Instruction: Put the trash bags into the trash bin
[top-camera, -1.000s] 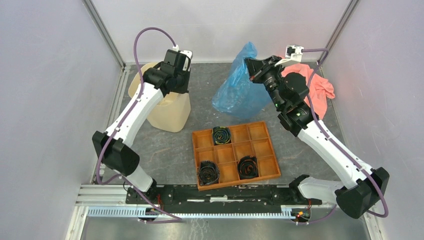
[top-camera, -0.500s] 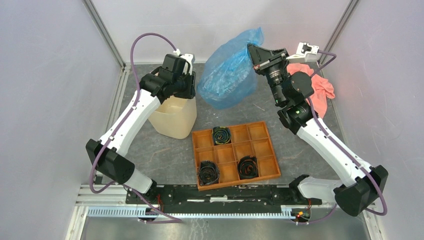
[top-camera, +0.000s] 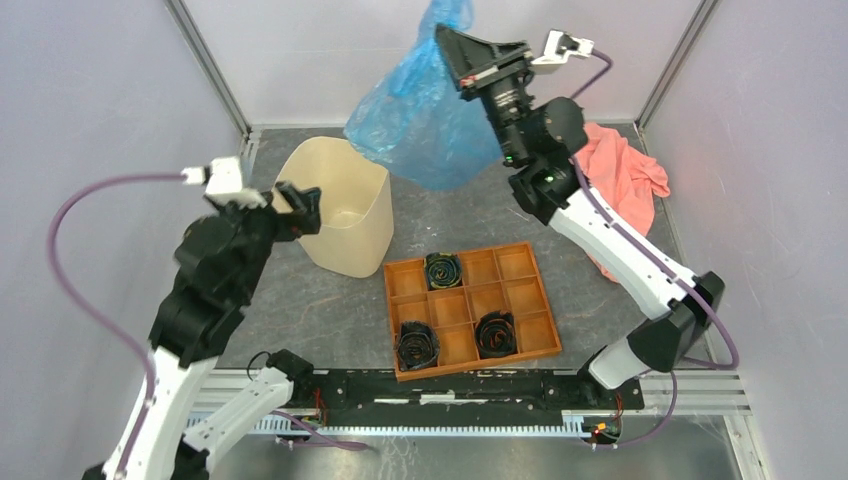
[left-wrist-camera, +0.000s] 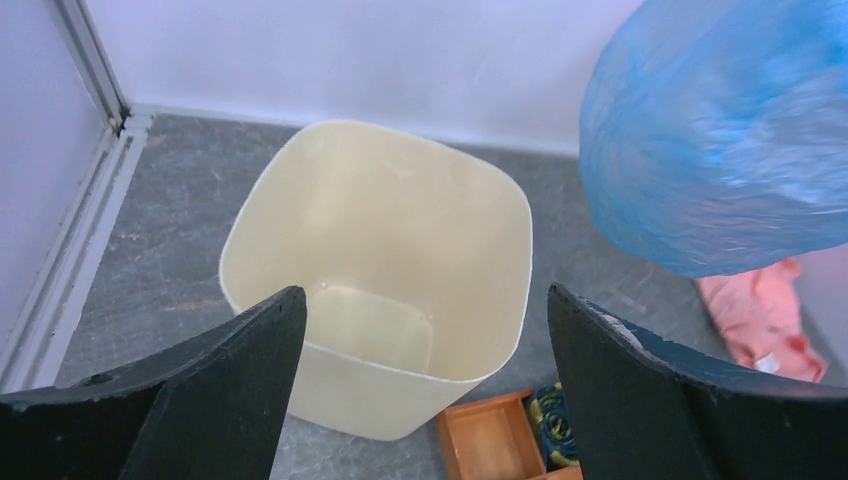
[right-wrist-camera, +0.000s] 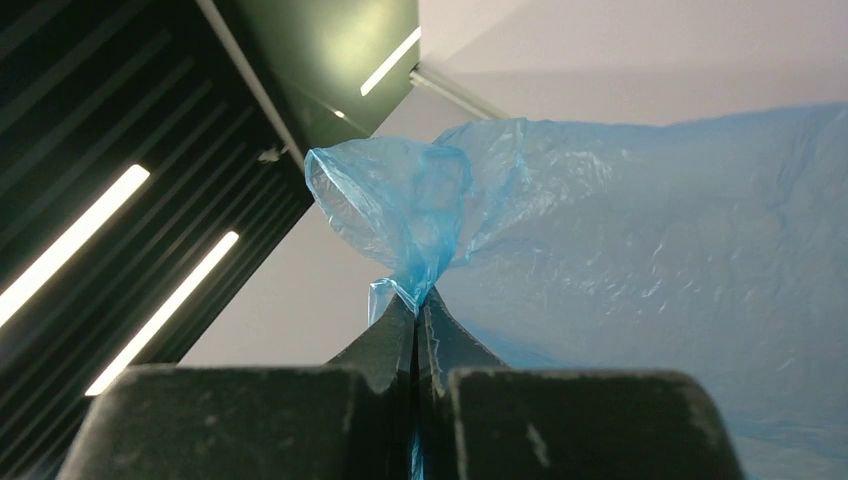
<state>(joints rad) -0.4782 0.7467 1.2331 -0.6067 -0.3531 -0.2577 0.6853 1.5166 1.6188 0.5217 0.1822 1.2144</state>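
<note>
Standing by the rig, I see the right arm stretched up high from its base at the near right edge. Its forearm rises steeply and its wrist tips toward the back wall. The right pincer (right-wrist-camera: 418, 300) is clamped on a bunched corner of the blue bag (top-camera: 420, 120), with the two fingers pressed flat together and a twist of film poking out above them. The rest of the bag hangs down from that grip, puffed and crinkly, clear of the surface (top-camera: 330, 310). From above, it sits behind and to the right of the bin's mouth, not over it.

The cream bin (top-camera: 375, 215) stands upright at the back left, and I can see down to its floor. The left arm is folded with its elbow lifted on the near left, and its forearm reaches forward toward the bin. The left pincer (top-camera: 300, 205) has its fingers spread wide apart and holds nothing. It hangs above the bin's near left side, and the wrist camera looks slantwise down into the opening between the two dark fingers. I can't tell for certain whether it touches the rim.

An orange tray (top-camera: 478, 366) lies in the middle of the surface, in front of the bin and off to its right, with three black rolls (top-camera: 443, 270) in separate compartments. A pink cloth (top-camera: 625, 175) lies crumpled at the back right.
</note>
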